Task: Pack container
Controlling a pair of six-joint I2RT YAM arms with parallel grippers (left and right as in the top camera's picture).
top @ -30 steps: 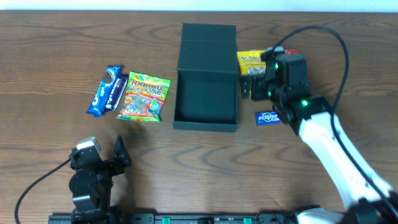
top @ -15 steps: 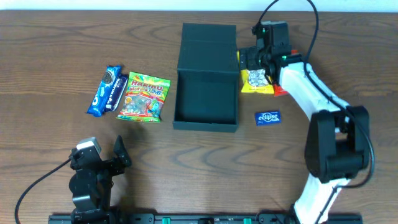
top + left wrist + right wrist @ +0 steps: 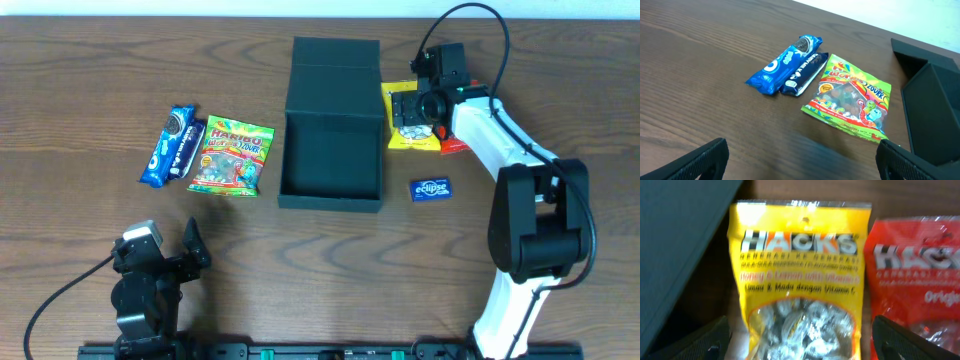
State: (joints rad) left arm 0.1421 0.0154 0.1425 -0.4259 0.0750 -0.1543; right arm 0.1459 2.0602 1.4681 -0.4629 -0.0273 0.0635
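The dark teal-green container stands open at the table's middle, its flap lid folded back; its edge shows in the left wrist view and the right wrist view. My right gripper is open, its fingers on either side of the yellow Hacks candy bag, just right of the container. In the right wrist view the yellow bag lies between the open fingers. My left gripper is open and empty near the front left; it also shows in the left wrist view.
A red Hacks bag lies against the yellow one. A blue Eclipse packet lies right of the container. Left of it lie a green Haribo bag, a blue Oreo pack and a dark snack bar.
My right arm swung from beside the Eclipse packet up to the back of the table. It now sits over the yellow Hacks bag. The left arm has not moved.
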